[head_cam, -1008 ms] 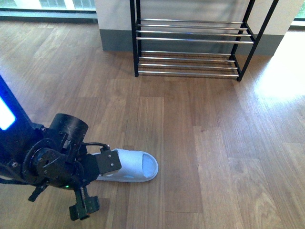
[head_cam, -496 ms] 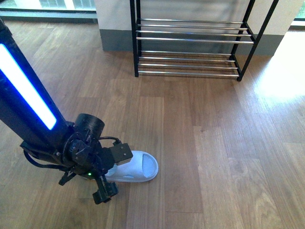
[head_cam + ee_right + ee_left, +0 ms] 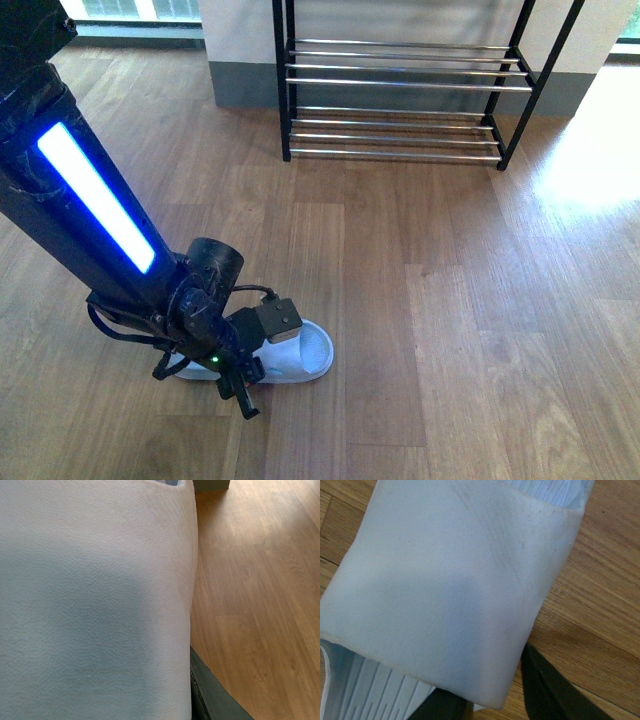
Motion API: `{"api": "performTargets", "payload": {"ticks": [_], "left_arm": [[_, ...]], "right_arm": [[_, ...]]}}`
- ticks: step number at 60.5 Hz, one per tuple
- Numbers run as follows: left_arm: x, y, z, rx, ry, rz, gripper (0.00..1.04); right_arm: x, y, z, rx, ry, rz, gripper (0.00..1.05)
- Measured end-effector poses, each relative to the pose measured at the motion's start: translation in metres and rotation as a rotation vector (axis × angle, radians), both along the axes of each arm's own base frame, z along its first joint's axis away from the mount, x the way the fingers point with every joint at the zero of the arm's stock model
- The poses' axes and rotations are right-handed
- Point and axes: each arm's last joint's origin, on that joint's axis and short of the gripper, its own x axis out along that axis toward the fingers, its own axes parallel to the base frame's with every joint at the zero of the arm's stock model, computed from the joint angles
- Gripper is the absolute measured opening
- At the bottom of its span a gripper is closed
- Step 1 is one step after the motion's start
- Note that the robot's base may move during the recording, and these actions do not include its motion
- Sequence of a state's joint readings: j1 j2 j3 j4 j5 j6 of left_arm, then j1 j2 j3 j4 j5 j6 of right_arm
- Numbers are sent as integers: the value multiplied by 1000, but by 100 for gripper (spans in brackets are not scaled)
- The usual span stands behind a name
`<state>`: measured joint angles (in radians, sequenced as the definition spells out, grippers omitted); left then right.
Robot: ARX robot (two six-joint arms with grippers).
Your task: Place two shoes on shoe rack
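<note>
- The shoe rack [image 3: 392, 100] stands on the wooden floor [image 3: 480, 300], right up against the wall [image 3: 240, 30]. It has black side frames and shiny bars. No shoes sit on the bars that show.
- A pale blue slide [image 3: 300, 352] lies flat on the floor, well apart from the shoe rack. It is out in front of the rack's left end and closer to the robot. Its open toe points toward the right end of the rack.
- The left arm [image 3: 90, 205] has a bright blue light on it. It reaches down from the rack's left side to the slide.
- The left claw [image 3: 243, 382] is low on the heel half of the slide, the half farther from the rack. It covers that part of the shoe.
- In the left wrist view, the slide's wide strap [image 3: 450, 580] fills most of the picture. The ribbed sole [image 3: 365, 695] peeks out under it.
- Two dark fingers [image 3: 545, 690] show at the strap's edge, and a corner of the strap sits between them. I cannot tell if the left claw is pinching the strap or only open around it.
- In the right wrist view, a second slide [image 3: 95, 610] is very close and fills more than half the picture.
- One dark finger [image 3: 210, 695] of the right claw shows just beside that strap. I cannot tell if this claw is open or closed.
</note>
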<state>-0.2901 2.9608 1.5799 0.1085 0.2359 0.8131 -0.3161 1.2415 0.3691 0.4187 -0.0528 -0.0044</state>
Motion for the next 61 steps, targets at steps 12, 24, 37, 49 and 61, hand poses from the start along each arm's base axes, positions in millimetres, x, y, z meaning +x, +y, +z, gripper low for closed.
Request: {"api": "performTargets", "payload": {"ticks": [12, 24, 37, 49, 61], "left_arm": [[7, 4, 3, -19, -49, 65, 2], [9, 12, 24, -45, -172, 226, 2], [-2, 17, 94, -140, -381, 448, 2], [-34, 39, 176, -154, -479, 702, 2], [-87, 65, 241, -179, -545, 860, 2]], "right_arm": [[0, 0, 0, 0, 0, 0, 2], [0, 0, 0, 0, 0, 0, 2], [0, 0, 0, 0, 0, 0, 2], [0, 0, 0, 0, 0, 0, 2], [0, 0, 0, 0, 0, 0, 2]]}}
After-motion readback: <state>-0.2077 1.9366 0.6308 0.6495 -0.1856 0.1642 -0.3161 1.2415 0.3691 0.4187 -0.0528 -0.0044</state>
